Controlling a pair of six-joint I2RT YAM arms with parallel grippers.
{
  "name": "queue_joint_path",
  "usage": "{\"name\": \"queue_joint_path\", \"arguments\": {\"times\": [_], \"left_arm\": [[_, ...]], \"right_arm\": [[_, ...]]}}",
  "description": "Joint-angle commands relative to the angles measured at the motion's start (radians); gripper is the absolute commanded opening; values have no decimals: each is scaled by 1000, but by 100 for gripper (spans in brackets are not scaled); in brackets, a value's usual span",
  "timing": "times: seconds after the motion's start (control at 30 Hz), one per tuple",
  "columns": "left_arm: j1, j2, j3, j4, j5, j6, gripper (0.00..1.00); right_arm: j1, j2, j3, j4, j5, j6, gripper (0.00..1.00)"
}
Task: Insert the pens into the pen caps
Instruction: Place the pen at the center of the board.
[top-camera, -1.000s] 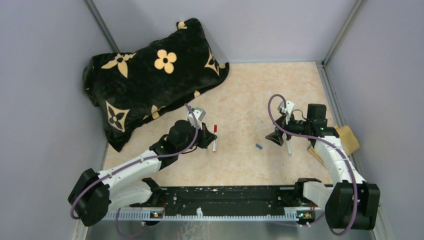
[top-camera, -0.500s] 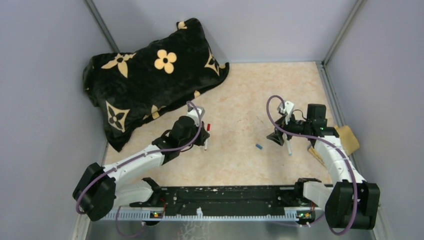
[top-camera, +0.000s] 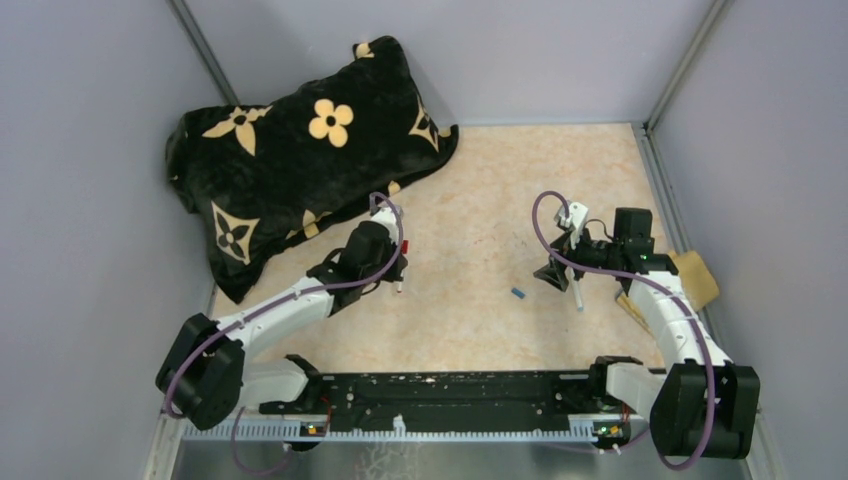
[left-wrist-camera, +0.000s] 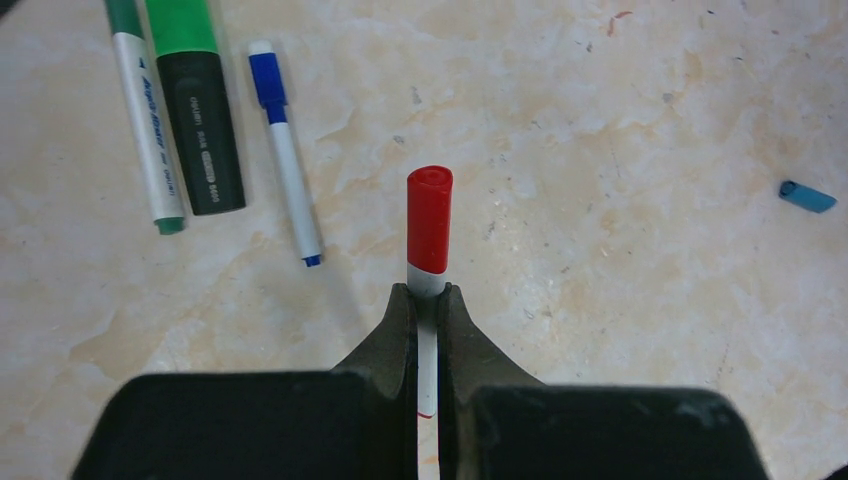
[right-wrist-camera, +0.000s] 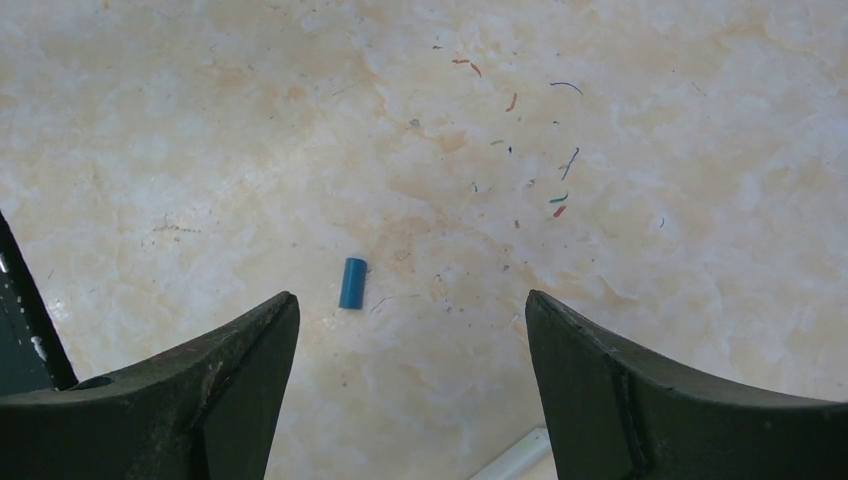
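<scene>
My left gripper is shut on a thin white pen with a red end, which sticks out ahead of the fingertips above the table. In the top view the left gripper hangs near the pillow's front edge. Three pens lie side by side at the upper left of the left wrist view: a white one with a green end, a thicker black one with a green end, and a thin one with a blue end. A small blue pen cap lies loose on the table. My right gripper hovers open just behind it, holding nothing.
A black pillow with tan flowers fills the back left. A tan cardboard box sits by the right wall. A white pen lies beneath the right gripper, right of the blue cap. Grey walls close in three sides.
My left gripper has carried the red-ended pen left, toward the pillow. The right arm and the blue cap have stayed put.
</scene>
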Motion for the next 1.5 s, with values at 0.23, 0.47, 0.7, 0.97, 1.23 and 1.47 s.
{"name": "queue_joint_path", "arguments": {"times": [0.23,0.47,0.7,0.97,1.23,1.47], "left_arm": [[80,244,162,-85,-88,-14,5],[103,398,263,-102,-40,3,14],[109,435,338,-180,-67,-2,37],[108,292,314,-170,40,-8,38],[108,39,156,-5,290,-43,49],[109,-115,-76,351,510,-198,61]], "right_arm": [[-8,-4,24,9,-12,-25,81],[-9,-8,24,6,-13,-26,81],[-9,-5,23,7,-15,-26,81],[-8,5,20,-2,-6,-33,81],[-20,12,4,-28,49,-85,79],[-23,37,-12,-20,101,-100,78]]}}
